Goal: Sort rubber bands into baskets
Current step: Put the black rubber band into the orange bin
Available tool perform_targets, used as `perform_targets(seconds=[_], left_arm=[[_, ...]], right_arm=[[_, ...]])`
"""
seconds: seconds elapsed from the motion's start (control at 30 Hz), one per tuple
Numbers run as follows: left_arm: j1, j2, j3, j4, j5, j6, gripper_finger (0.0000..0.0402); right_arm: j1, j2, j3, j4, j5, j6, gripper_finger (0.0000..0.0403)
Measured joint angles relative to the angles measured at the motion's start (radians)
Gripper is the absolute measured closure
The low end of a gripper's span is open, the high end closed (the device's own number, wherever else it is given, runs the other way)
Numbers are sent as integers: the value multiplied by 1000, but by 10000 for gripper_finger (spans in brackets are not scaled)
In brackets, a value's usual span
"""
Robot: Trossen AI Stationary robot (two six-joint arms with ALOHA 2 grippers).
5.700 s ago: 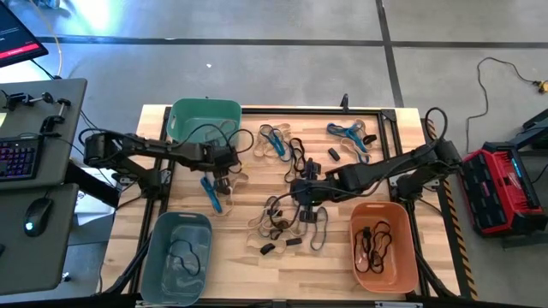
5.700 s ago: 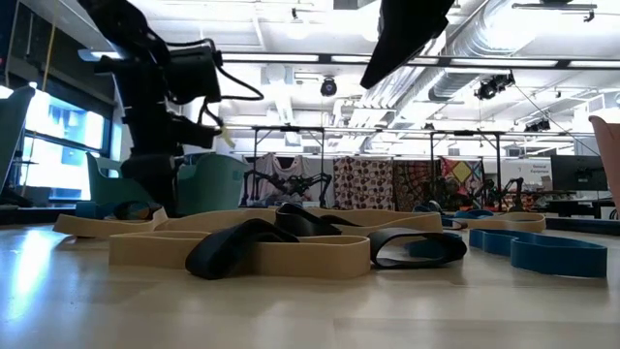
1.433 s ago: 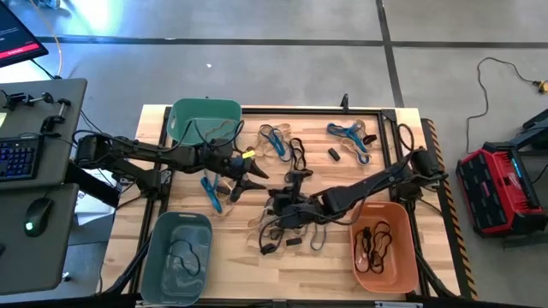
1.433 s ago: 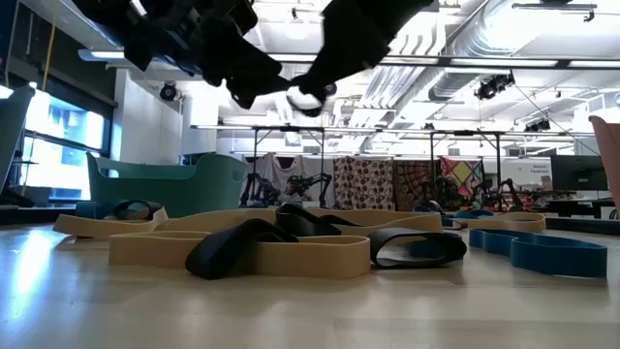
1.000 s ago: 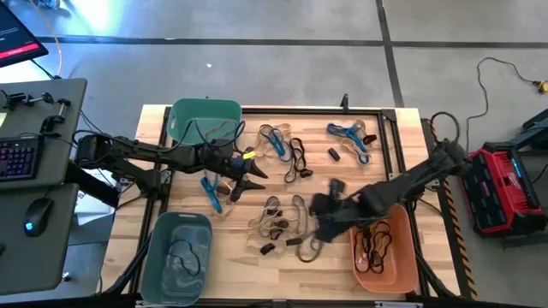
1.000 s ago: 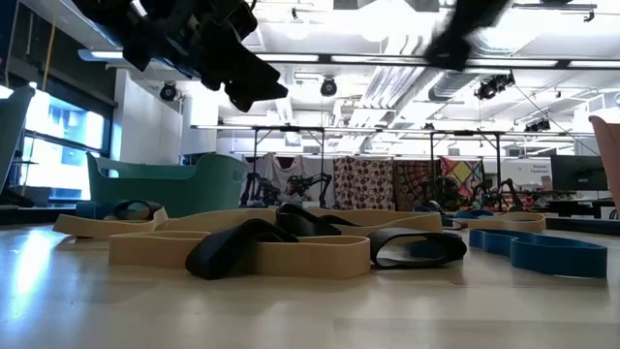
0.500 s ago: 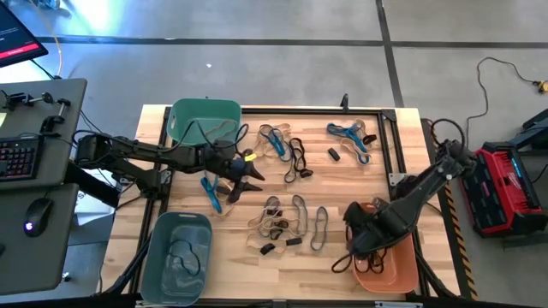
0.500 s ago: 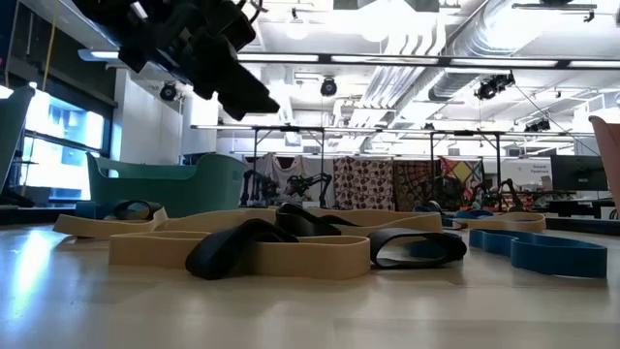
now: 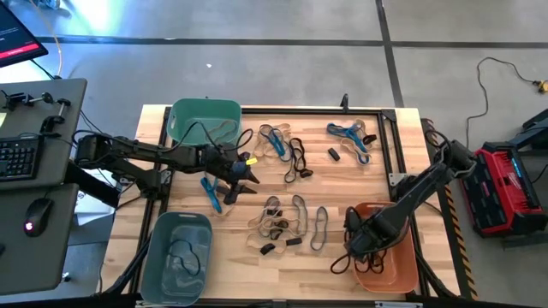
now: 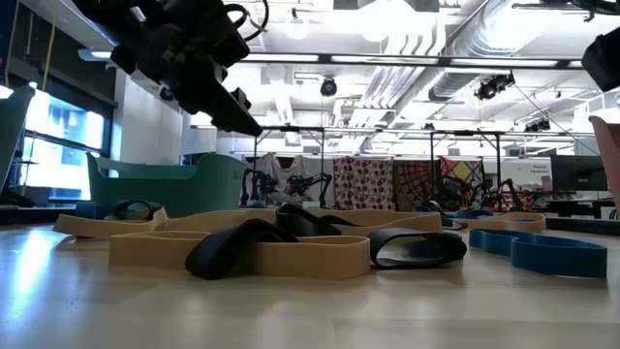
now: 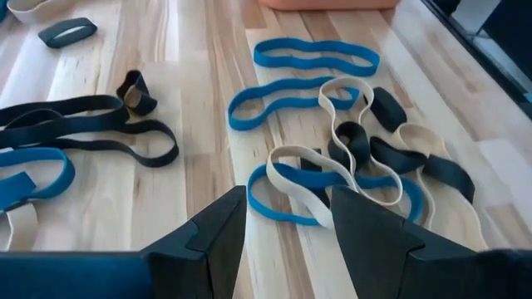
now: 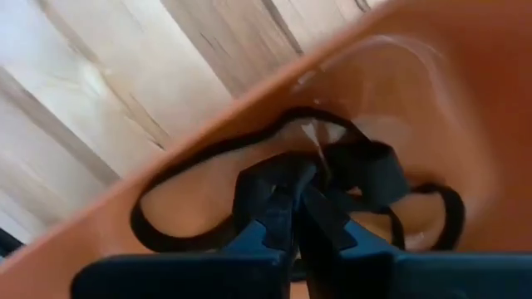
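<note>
From above I get even, cool overhead light on the bench [image 9: 342, 184], with only soft, short shadows. My low camera looks straight into bright ceiling lights [image 10: 387, 19], so the arm at upper left shows as a near-black silhouette, and the window [image 10: 58, 131] at far left blows out to white. Up close, the orange basket [image 12: 416, 100] is smeared and soft, with a glare patch on its wall.
</note>
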Motion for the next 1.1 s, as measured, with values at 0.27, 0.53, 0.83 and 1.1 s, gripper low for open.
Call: perform_targets(seconds=[0.27,0.53,0.83,1.1], left_arm=[[-2,0,0,7,-9,-25,232],[-14,0,0,112,-28,-67,237],[-14,0,0,260,21,-92,304],[-11,16,0,294,19,-87,353]], right_arm=[[0,0,95,-163,-2,23,312],[-1,0,265,-341,114,23,246],[-102,0,388,-264,439,-236,265],[-355,0,234,161,451,-767,270]])
